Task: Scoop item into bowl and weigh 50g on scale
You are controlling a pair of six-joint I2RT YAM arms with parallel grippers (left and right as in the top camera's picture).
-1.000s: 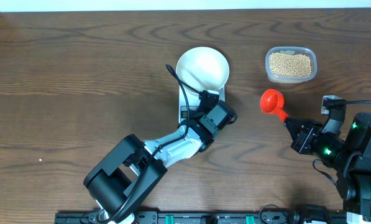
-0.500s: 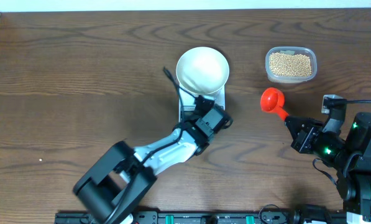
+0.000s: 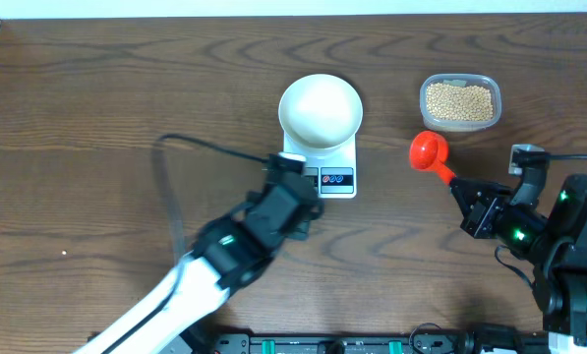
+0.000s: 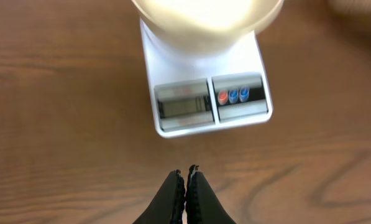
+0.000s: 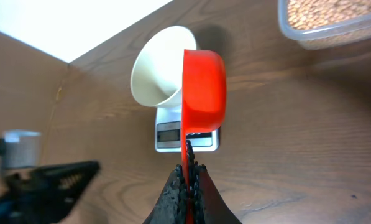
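Note:
The white bowl (image 3: 320,110) stands on the back of the white scale (image 3: 337,181), whose display and red and blue buttons (image 4: 233,96) face me. Tan beans (image 3: 459,101), the item, fill a clear tub (image 3: 423,104) at the back right. My left gripper (image 3: 308,202) hovers just in front of the scale's near edge, shut with nothing in it (image 4: 186,171). To the right of the scale, my right gripper (image 3: 463,192) is shut on the handle of a red scoop (image 3: 430,154). The scoop (image 5: 204,87) is tipped on its side and looks empty. The bowl (image 4: 204,18) looks empty.
The brown wooden table (image 3: 126,98) carries only the scale, bowl and tub. The left arm's cable (image 3: 165,157) loops over the table to the left of the scale. The right arm's base (image 3: 568,256) fills the near right corner.
My left arm has pulled back from over the scale toward the near left, uncovering the buttons. The right gripper with the red scoop has hardly moved.

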